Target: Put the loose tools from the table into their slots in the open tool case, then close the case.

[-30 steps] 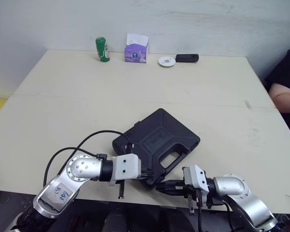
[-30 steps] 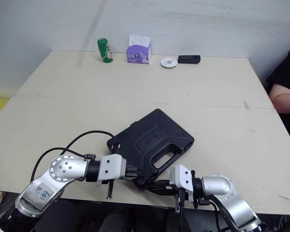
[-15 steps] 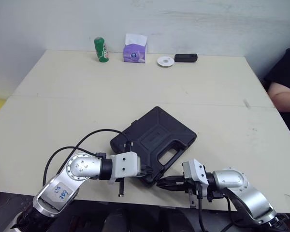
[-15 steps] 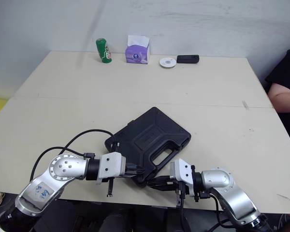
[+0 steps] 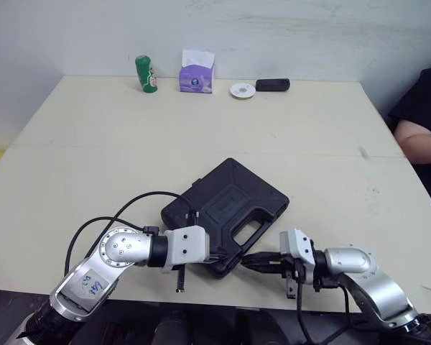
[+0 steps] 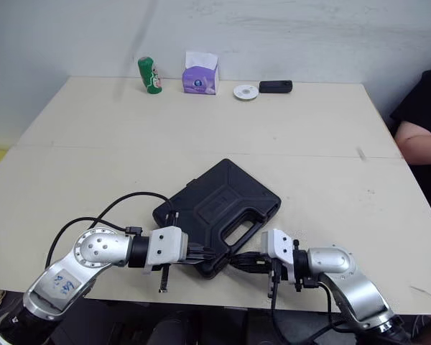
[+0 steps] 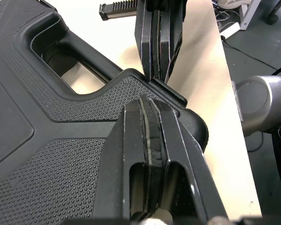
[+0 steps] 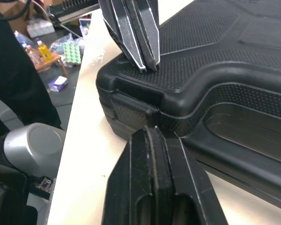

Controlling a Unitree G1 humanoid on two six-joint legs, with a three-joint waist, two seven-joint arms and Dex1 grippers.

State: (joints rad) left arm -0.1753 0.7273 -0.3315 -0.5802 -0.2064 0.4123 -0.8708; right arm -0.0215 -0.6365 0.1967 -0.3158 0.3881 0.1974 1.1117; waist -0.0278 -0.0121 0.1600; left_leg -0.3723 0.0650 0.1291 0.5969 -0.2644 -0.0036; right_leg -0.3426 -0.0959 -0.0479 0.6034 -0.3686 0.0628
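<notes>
Case: tool case (image 5: 226,205) lies shut at the surface's (image 5: 129,144) near edge.
Latch: right hand (image 8: 150,129), fingers pressed together, is level with the corner latch (image 8: 131,112).
Lid: left hand (image 7: 150,101), also pressed together, rests on the corner.
Outlook: probably only latching remains.

The tool case (image 5: 226,206) lies shut, so its slots and whatever it holds are hidden. In both wrist views its shell runs off the frame edges. A person (image 5: 419,136) at 3 o'clock is cut by the frame to a dark sleeve and a forearm. At 12 o'clock, a white round thing (image 5: 241,90) and a black oblong (image 5: 272,85) are too small to identify.
</notes>
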